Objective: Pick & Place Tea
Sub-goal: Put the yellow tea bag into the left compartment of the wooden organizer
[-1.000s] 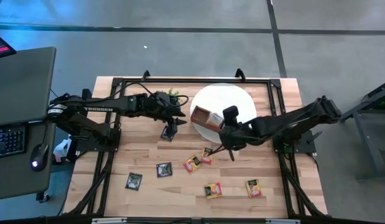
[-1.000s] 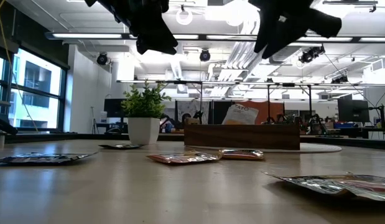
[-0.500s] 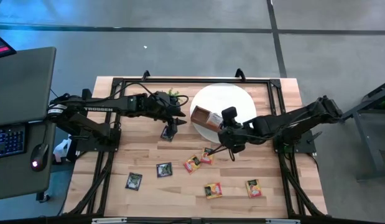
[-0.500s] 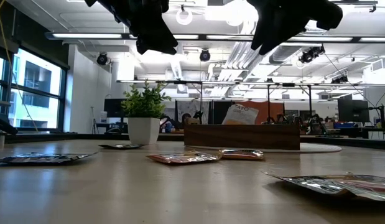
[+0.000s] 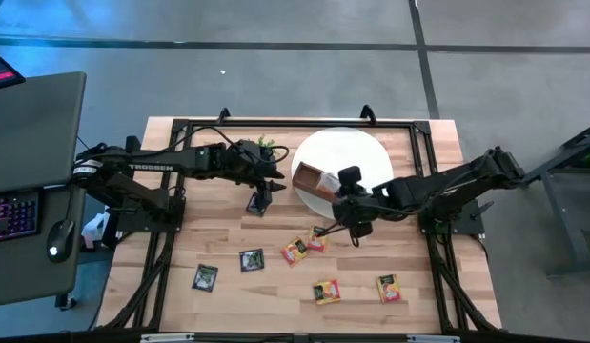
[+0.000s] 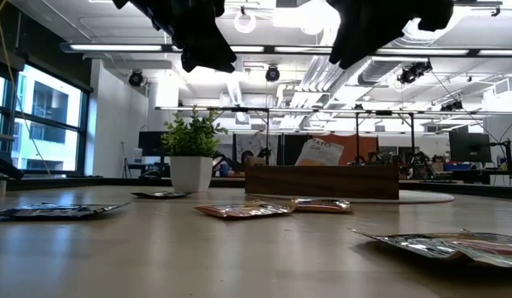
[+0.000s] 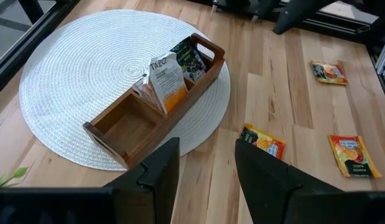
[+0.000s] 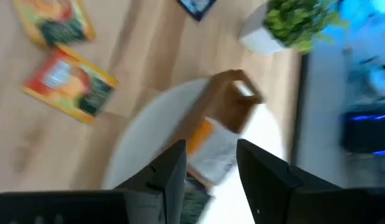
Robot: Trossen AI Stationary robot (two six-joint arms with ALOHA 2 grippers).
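Several flat tea sachets lie on the wooden table: black ones, orange ones, yellow ones. The brown compartment tray rests on a white round mat; a white-and-orange sachet and a dark one stand in it. My left gripper hovers open just left of the tray. My right gripper hangs open and empty above the mat's near edge, close to the tray.
A small green potted plant stands at the far edge, left of the mat. Black frame rails border the table. The two grippers are close together around the tray. Bare wood lies between the scattered sachets.
My right gripper has drifted a little toward the table's left, staying open. The left arm and all the sachets have kept still.
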